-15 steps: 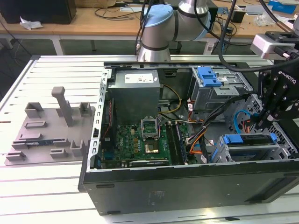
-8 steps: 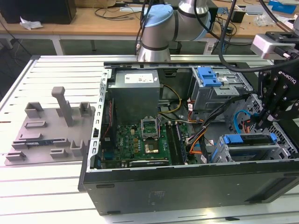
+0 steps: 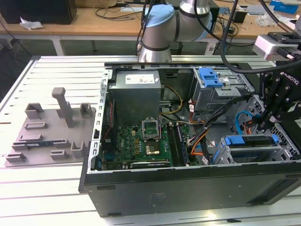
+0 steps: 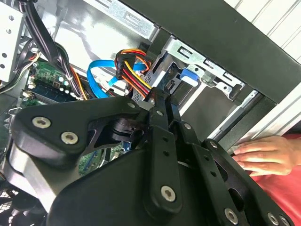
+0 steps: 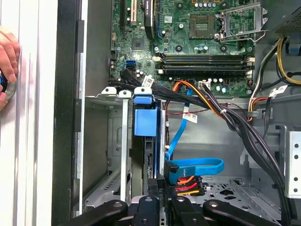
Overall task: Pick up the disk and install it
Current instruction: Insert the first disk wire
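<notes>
A black steel computer case (image 3: 188, 188) lies open on a slatted white table (image 3: 47, 188). The black gripper (image 3: 261, 127) reaches down into its perforated grey drive cage (image 3: 282, 150). Its fingers (image 4: 159, 106) are drawn narrow beside the end of the disk (image 5: 143, 117), a silver-grey metal hard drive with glossy blue plastic rails, which sits edge-on in the cage. A flat blue ribbon cable (image 5: 197, 165) and a bundle of orange, yellow and red wires (image 5: 188, 181) crowd just beside the fingertips. The green motherboard (image 3: 141, 141) lies nearby. A person's hand (image 4: 263, 155) rests by the case's outer wall.
</notes>
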You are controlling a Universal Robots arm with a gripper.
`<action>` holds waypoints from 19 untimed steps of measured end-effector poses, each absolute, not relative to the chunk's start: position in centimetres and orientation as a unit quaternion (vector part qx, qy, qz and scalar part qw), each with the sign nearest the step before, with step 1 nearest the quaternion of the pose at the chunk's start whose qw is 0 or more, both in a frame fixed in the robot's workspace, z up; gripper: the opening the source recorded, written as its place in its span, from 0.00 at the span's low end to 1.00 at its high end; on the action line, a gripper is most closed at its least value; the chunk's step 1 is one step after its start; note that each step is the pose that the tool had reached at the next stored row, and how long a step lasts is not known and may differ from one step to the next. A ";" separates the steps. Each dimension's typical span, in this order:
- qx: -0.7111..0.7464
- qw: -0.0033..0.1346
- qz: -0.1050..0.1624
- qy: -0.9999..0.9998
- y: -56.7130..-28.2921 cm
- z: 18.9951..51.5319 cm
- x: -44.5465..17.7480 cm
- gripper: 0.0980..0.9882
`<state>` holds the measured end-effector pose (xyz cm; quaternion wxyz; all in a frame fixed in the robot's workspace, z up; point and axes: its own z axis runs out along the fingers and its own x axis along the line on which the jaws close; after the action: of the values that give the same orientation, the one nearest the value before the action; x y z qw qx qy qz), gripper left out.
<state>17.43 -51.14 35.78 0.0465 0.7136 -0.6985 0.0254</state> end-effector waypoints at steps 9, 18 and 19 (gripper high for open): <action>0.714 0.042 0.023 -0.699 -51.2 35.8 17.4 0.08; 0.714 0.026 0.011 -0.699 -51.5 35.8 17.4 0.08; 0.714 0.026 0.011 -0.699 -51.5 35.8 17.4 0.08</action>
<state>17.43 -51.47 35.78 0.0258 0.7145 -0.6991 0.0112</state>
